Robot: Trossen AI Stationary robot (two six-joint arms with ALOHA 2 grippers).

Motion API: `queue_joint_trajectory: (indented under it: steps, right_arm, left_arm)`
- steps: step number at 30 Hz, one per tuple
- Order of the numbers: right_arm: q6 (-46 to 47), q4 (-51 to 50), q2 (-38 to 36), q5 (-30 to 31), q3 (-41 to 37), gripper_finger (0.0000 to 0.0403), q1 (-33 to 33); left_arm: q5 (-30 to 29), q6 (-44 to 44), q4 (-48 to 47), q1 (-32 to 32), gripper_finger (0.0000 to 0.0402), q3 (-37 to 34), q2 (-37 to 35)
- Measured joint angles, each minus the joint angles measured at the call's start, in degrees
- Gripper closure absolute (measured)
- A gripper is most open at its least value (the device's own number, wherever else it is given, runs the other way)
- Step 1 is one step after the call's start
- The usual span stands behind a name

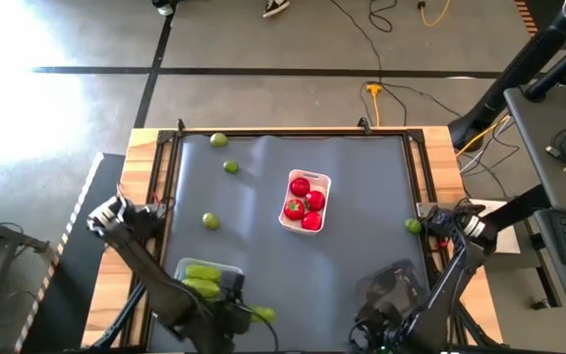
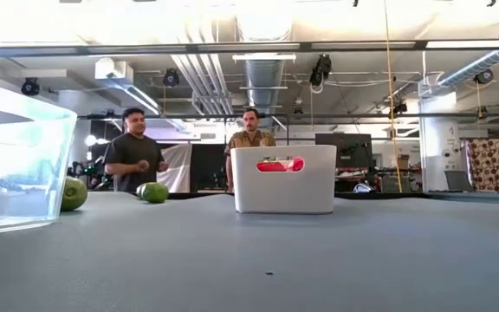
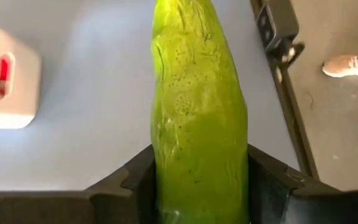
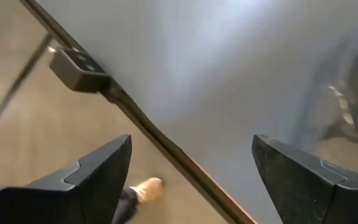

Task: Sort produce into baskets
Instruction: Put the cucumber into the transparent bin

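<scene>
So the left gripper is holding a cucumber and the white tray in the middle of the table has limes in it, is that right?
Not quite. The left gripper is shut on a cucumber, as the left wrist view shows, but the white tray in the middle of the table holds red tomatoes, not limes. The high view shows this; the limes there lie loose on the table.

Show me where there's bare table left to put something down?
Most room: the grey mat between the white tray of red tomatoes and the lime at the right edge. Crowded: the near-left corner, with the clear tray of cucumbers and the left gripper shut on a green cucumber.
</scene>
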Motion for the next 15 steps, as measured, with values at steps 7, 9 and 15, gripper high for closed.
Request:
queue_joint_trajectory:
  steps: [7, 9, 15]
  right_arm:
    - [-0.09, 6.22, 3.07, 2.35, 0.0, 0.0078, -1.28]
    - [-0.07, 7.33, 3.52, 2.32, 0.0, 0.0078, -1.4]
    - [-0.09, 7.83, 3.8, 2.37, 0.0, 0.0078, -1.38]
  left_arm:
    - [4.51, -3.56, -6.21, -2.64, 0.0241, -8.39, -10.25]
    - [6.19, -5.36, -5.41, -2.98, 0.0241, -12.7, -13.79]
    - [7.26, -9.59, -0.92, -2.57, 0.0241, -27.42, -23.09]
